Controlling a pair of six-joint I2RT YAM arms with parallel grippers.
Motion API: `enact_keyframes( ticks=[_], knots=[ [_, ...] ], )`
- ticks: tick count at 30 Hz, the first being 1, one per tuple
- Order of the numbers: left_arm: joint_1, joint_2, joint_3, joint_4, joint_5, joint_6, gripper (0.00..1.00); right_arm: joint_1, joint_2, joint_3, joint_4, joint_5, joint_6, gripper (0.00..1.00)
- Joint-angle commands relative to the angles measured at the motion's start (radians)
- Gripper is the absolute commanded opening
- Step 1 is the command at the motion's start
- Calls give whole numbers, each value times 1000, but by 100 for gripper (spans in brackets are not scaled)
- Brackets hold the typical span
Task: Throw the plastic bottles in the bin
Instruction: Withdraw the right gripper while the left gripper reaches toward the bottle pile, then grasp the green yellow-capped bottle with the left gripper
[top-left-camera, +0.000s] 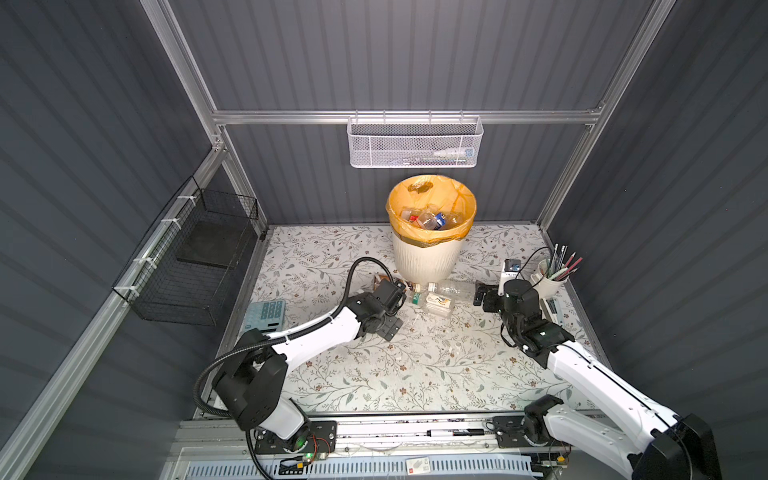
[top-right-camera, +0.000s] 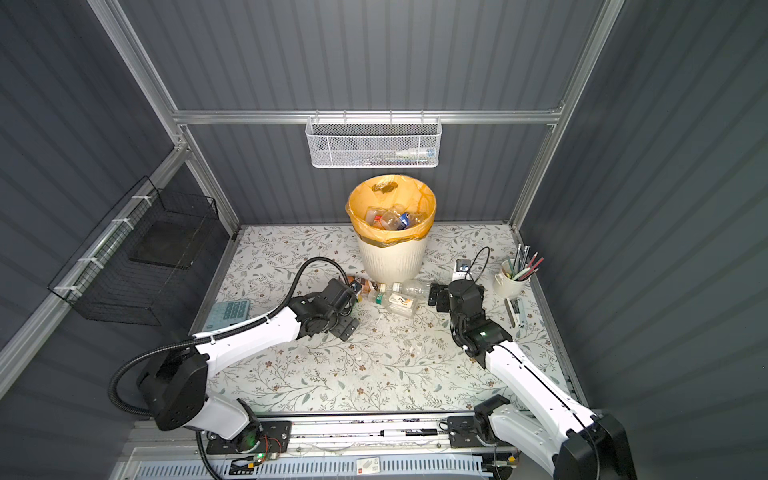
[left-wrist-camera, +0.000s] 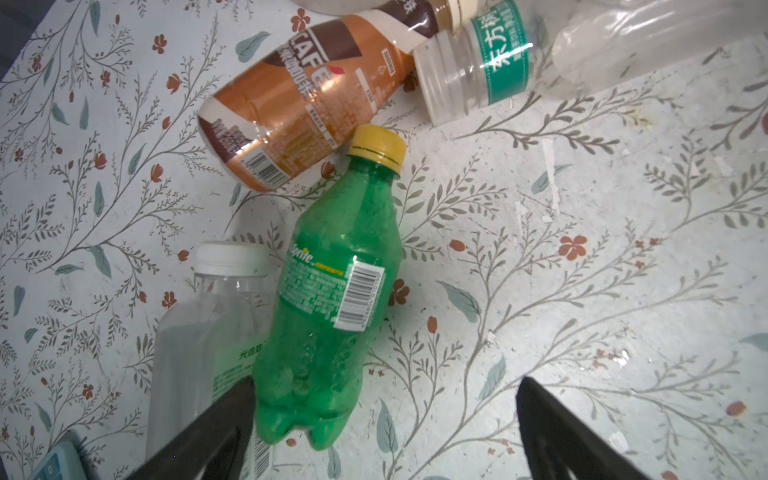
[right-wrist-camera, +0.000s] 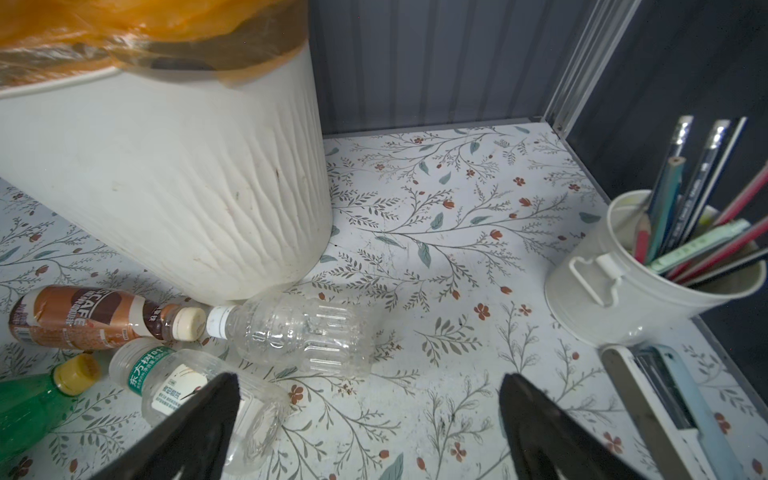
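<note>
The bin (top-left-camera: 424, 257) (top-right-camera: 390, 257) (right-wrist-camera: 166, 166) stands at the back with several plastic bottles inside its orange liner. More bottles lie at its foot. My left gripper (top-left-camera: 392, 289) (top-right-camera: 347, 291) (left-wrist-camera: 386, 384) is open above a green Sprite bottle (left-wrist-camera: 332, 291), whose base lies beside one finger. A cloudy white-capped bottle (left-wrist-camera: 208, 332) lies under that finger. A brown coffee bottle (left-wrist-camera: 299, 104) (right-wrist-camera: 83, 318) and a green-labelled clear bottle (left-wrist-camera: 478, 66) (right-wrist-camera: 166, 382) lie beyond. My right gripper (top-left-camera: 484, 297) (top-right-camera: 438, 296) (right-wrist-camera: 370, 378) is open and empty, just short of an unlabelled clear bottle (right-wrist-camera: 299, 332) (top-left-camera: 453, 286).
A white cup of pencils (top-left-camera: 548, 278) (right-wrist-camera: 623, 291) and a stapler (right-wrist-camera: 665, 395) stand at the right edge. A calculator (top-left-camera: 266, 313) lies at the left. A white mesh basket (top-left-camera: 415, 141) hangs on the back wall and a black wire basket (top-left-camera: 187, 266) on the left wall.
</note>
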Motion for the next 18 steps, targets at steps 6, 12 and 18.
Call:
enact_keyframes(
  ticks=[6, 12, 18],
  knots=[
    [-1, 151, 121, -59, -114, 55, 93, -26, -20, -32, 22, -25, 57, 99],
    [-1, 251, 186, -97, -174, 59, 90, -38, -20, -48, 32, -40, 63, 99],
    [-2, 329, 239, -125, -174, 75, 84, -50, -20, -60, 37, -54, 64, 99]
  ],
)
